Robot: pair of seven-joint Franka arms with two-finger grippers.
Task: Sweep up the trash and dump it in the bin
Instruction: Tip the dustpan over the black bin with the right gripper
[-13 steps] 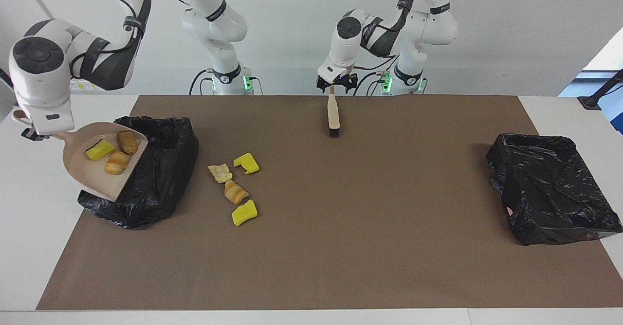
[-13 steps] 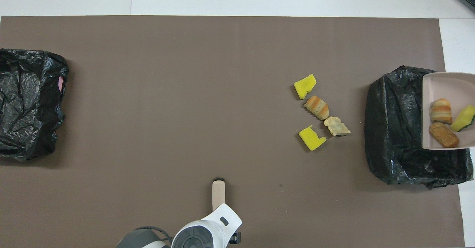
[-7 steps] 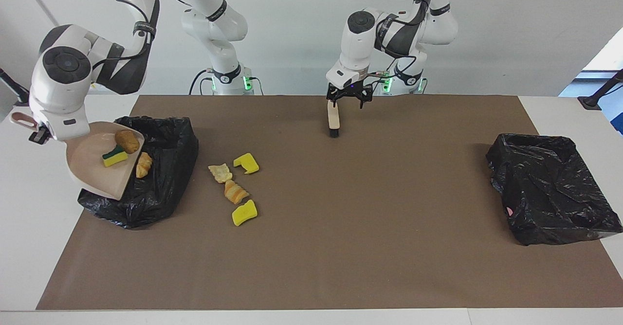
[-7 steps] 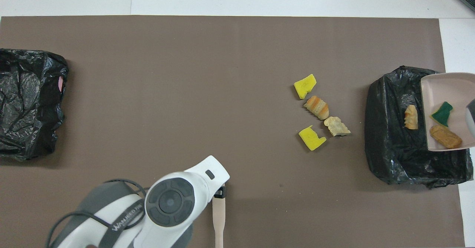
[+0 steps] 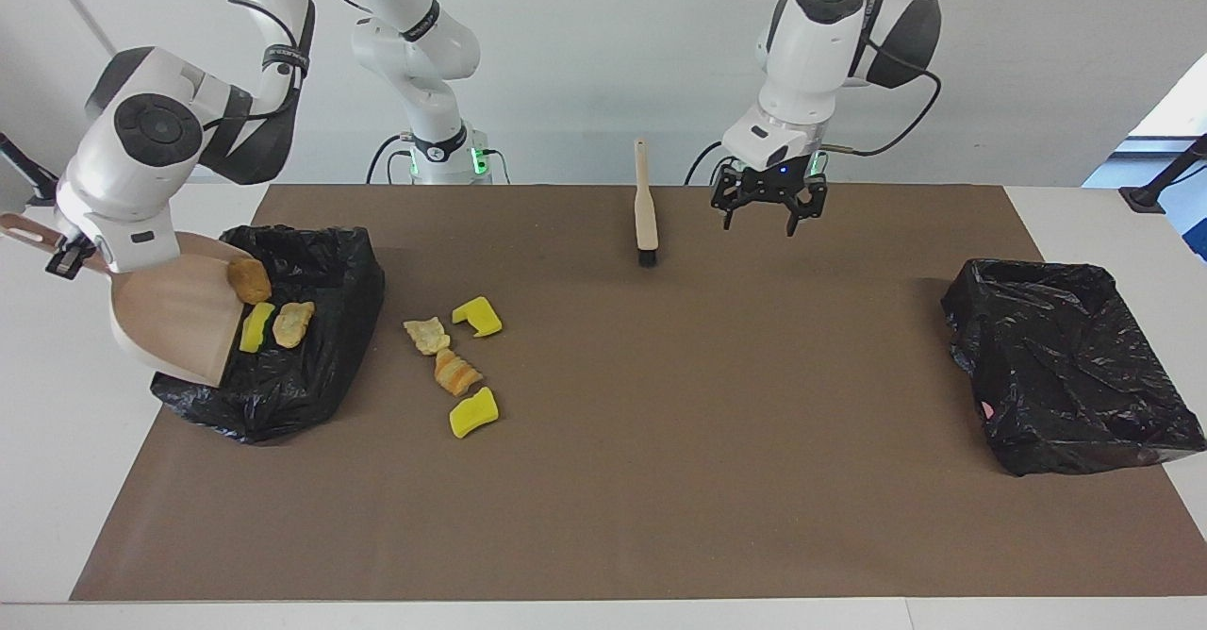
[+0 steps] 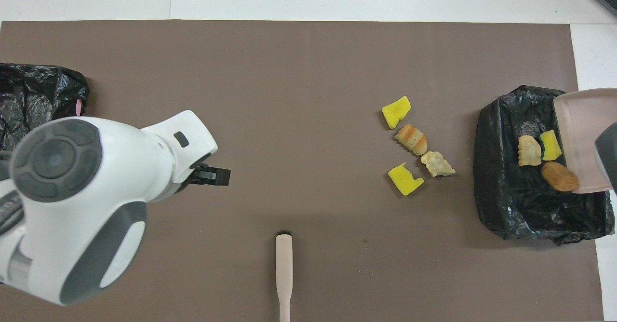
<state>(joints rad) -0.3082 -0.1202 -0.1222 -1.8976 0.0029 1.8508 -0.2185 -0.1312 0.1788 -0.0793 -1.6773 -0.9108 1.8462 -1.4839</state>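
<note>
My left pincer (image 5: 766, 220) had let go of the brush (image 5: 646, 210), which stood by the robots' edge of the bench (image 5: 660, 479), and had lifted away wide open. My right pincer (image 5: 66, 257), clamped on the dustpan (image 5: 174, 323) handle, had tipped it. A sponge chunk (image 5: 256, 326) and a bread piece (image 5: 292, 323) had dropped into the bin (image 5: 321, 366), and a brown piece (image 5: 249, 281) sat at the lip. Four bits of trash (image 5: 457, 371) lay farther out, unswept.

Plain white wall (image 5: 1018, 55), white table (image 5: 57, 441) under a brown mat (image 5: 660, 479).

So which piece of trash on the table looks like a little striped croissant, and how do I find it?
Start at the black bin at the right arm's end of the brown mat. Beside it, four bits of trash lie loose on the mat. The striped croissant piece sits among them, between two yellow sponge chunks; only it has orange and tan bands.
</note>
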